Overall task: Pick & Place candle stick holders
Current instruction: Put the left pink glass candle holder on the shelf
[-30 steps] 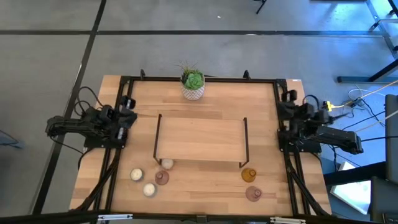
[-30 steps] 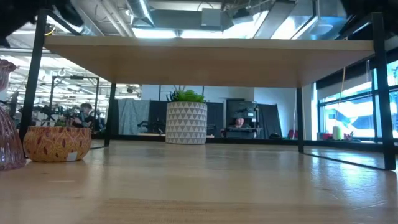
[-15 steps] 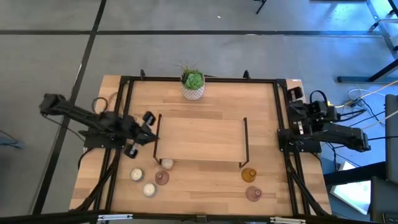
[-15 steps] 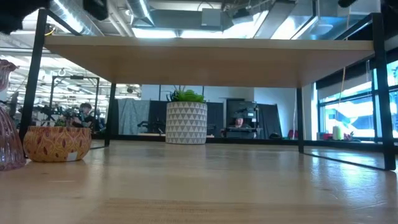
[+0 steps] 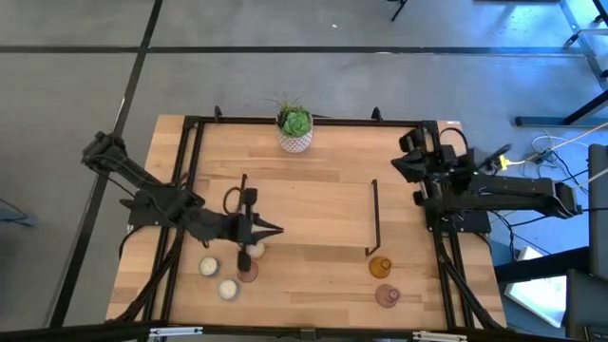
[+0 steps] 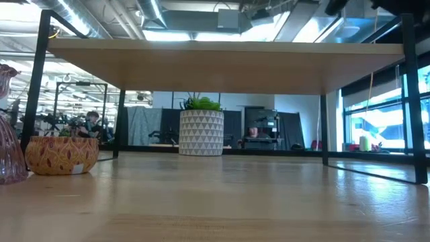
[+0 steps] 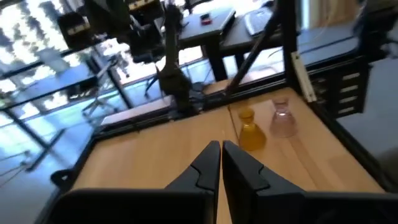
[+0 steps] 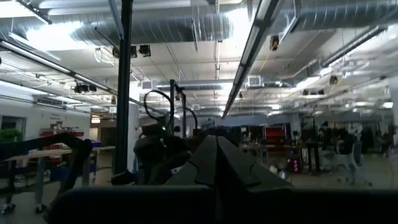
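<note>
While closed and empty over the low wooden shelf's (image 5: pixel 304 214) left end, left gripper (image 5: pixel 269 230) best opened, then lowered squarely toward the low cream-white round holder (image 5: pixel 255 251) just at its 7 o'clock; right gripper (image 5: pixel 407 158) closed, empty, parked at table's 2 o'clock.

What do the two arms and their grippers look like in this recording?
Both arms are dark, near black, with slim jointed links. The left gripper ends in two pointed black fingers, and the right gripper shows the same tapered black fingers. Black cables loop from each arm's base; yellow and white cables lie beside the right arm.
</note>
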Available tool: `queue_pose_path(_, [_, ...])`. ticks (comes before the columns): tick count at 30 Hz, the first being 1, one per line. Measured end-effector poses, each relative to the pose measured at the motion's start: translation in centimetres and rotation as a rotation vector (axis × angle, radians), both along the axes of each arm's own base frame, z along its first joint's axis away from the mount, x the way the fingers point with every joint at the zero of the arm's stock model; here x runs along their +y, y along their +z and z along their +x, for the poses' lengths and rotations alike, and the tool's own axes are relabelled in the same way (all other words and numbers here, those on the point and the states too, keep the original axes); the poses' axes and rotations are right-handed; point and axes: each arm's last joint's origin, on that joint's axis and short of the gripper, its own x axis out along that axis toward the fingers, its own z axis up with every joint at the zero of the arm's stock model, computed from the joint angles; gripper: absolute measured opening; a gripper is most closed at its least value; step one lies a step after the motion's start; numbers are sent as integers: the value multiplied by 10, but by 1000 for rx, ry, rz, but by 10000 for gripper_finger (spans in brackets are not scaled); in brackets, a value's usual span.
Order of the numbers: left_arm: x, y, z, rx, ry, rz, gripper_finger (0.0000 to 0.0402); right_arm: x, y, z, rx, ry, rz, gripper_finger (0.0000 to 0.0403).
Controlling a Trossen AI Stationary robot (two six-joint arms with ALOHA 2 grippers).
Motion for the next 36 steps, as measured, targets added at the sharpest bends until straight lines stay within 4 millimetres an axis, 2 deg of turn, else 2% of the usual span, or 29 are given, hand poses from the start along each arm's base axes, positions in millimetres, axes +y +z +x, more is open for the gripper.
queue_pose_path(3, [-2, 4, -2, 145, 88, -121, 13, -1, 1, 5, 21, 22, 42, 6])
queue_pose_path(6, [1, 7, -14, 321, 209, -270, 13, -1, 1, 8, 36, 51, 47, 6])
queue_pose_path(11, [-3, -5, -34, 627, 329, -551, 13, 1, 3, 7, 33, 102, 51, 6])
queue_pose_path(14, [-20, -16, -39, 818, 326, -721, 13, 1, 3, 7, 40, 131, 80, 6])
queue_pose_path(17, [-51, -25, -41, 976, 211, -833, 13, 1, 2, 7, 49, 153, 118, 6])
queue_pose_path(21, [-84, -40, -35, 1032, 34, -812, 10, 1, 2, 7, 53, 156, 124, 6])
queue_pose_path(25, [-104, -59, -24, 985, -26, -707, 2, 1, 4, 6, 22, 110, 66, 6])
queue_pose_path(29, [-109, -78, -15, 1004, 50, -682, 3, -1, 5, 6, -1, 22, 39, 6])
queue_pose_path(32, [-105, -89, -9, 1048, 151, -699, 2, -2, 4, 7, -4, -25, 10, 6])
queue_pose_path(36, [-102, -84, -2, 1078, 267, -644, 2, -3, 4, 7, -3, -86, -4, 11])
